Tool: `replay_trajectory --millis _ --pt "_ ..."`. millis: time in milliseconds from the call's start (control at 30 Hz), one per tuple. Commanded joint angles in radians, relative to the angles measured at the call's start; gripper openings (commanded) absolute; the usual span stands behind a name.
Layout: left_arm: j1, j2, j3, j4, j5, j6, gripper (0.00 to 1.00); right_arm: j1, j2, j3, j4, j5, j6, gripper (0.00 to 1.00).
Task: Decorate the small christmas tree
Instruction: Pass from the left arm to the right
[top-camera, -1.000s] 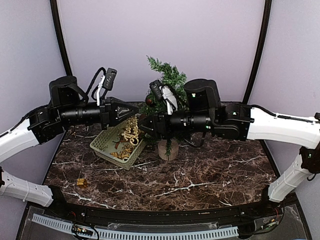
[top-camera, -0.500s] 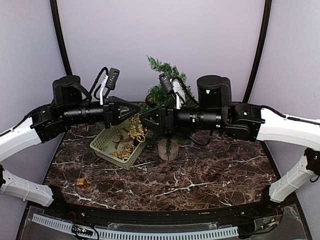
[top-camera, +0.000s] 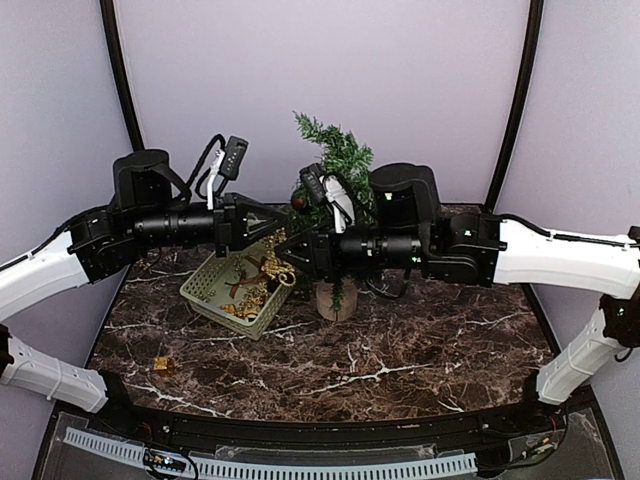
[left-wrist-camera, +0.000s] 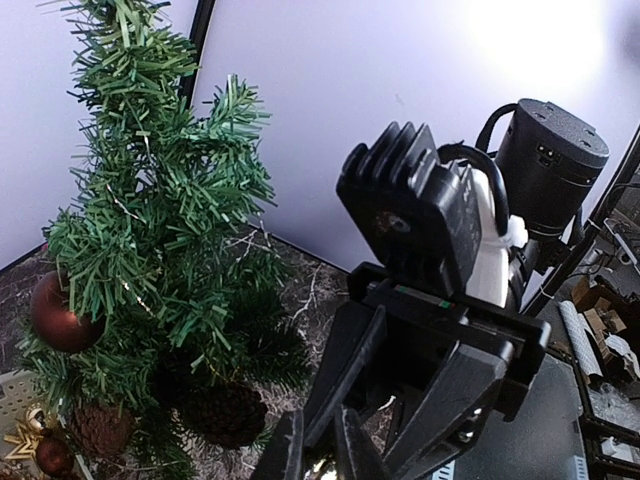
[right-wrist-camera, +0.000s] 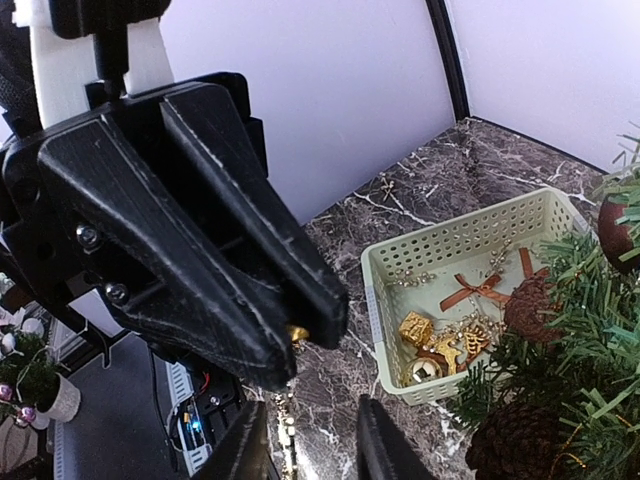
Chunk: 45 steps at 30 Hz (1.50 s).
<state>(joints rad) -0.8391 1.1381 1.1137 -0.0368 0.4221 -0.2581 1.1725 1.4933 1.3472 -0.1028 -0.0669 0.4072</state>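
The small christmas tree (top-camera: 335, 160) stands at the back centre on its wooden base; it also shows in the left wrist view (left-wrist-camera: 150, 230). My left gripper (top-camera: 277, 230) is shut on a gold bead garland (top-camera: 280, 268), which hangs down over the pale green basket (top-camera: 205, 285). In the right wrist view the left gripper (right-wrist-camera: 300, 325) pinches the garland's gold end. My right gripper (right-wrist-camera: 305, 445) is open, tip to tip with the left, its fingers either side of the hanging garland (right-wrist-camera: 290, 430). Both grippers are just left of the tree.
The basket (right-wrist-camera: 460, 235) holds a gold cube, gold figures, a brown ribbon and beads. A brown bauble (left-wrist-camera: 55, 315) and a pinecone (left-wrist-camera: 225, 410) hang on the tree. A small gold ornament (top-camera: 163, 365) lies on the marble table at the front left.
My left gripper has moved right toward the tree with the garland. My right gripper rose and drew right, then came back down to meet the left gripper's tip.
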Motion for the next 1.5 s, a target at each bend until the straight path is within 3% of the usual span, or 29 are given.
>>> replay_trajectory --millis 0,133,167,233,333,400,500,600,733,900,1033,1200,1300,1467 --pt "-0.008 -0.001 0.033 0.034 0.027 -0.005 0.14 0.012 0.007 0.031 0.021 0.000 -0.011 0.22" --pt "-0.008 0.005 0.030 0.034 0.033 -0.010 0.18 0.012 -0.006 0.012 0.056 -0.003 -0.005 0.00" --pt "-0.007 0.005 0.030 0.034 0.035 -0.013 0.20 0.011 -0.011 0.004 0.070 -0.004 0.000 0.00" --pt "-0.008 0.003 0.027 0.034 0.046 -0.022 0.31 0.011 -0.032 -0.017 0.097 0.002 0.011 0.00" --pt "-0.008 -0.030 0.009 0.074 0.012 -0.035 0.66 0.012 -0.081 -0.059 0.160 0.041 0.018 0.00" --pt "-0.008 -0.070 -0.016 0.107 -0.025 -0.049 0.81 0.011 -0.125 -0.104 0.202 0.088 0.019 0.00" --pt "-0.008 -0.117 -0.053 0.140 -0.055 -0.072 0.91 -0.001 -0.199 -0.171 0.268 0.141 0.022 0.00" --pt "-0.007 -0.115 -0.055 0.147 -0.015 -0.094 0.93 -0.037 -0.271 -0.270 0.398 0.085 0.053 0.00" --pt "-0.010 -0.029 -0.023 0.148 0.151 -0.113 0.92 -0.110 -0.336 -0.387 0.604 -0.077 0.124 0.00" --pt "-0.065 0.092 0.078 0.090 0.218 -0.063 0.79 -0.118 -0.343 -0.421 0.724 -0.204 0.134 0.00" --pt "-0.084 0.136 0.122 0.096 0.228 -0.033 0.73 -0.120 -0.341 -0.425 0.769 -0.253 0.139 0.00" --pt "-0.084 0.126 0.084 0.205 0.248 -0.064 0.55 -0.120 -0.343 -0.435 0.780 -0.252 0.137 0.00" --pt "-0.085 0.117 0.067 0.273 0.283 -0.089 0.53 -0.119 -0.342 -0.439 0.782 -0.245 0.137 0.00" --pt "-0.088 0.119 0.057 0.313 0.313 -0.102 0.59 -0.119 -0.335 -0.445 0.803 -0.239 0.141 0.00"
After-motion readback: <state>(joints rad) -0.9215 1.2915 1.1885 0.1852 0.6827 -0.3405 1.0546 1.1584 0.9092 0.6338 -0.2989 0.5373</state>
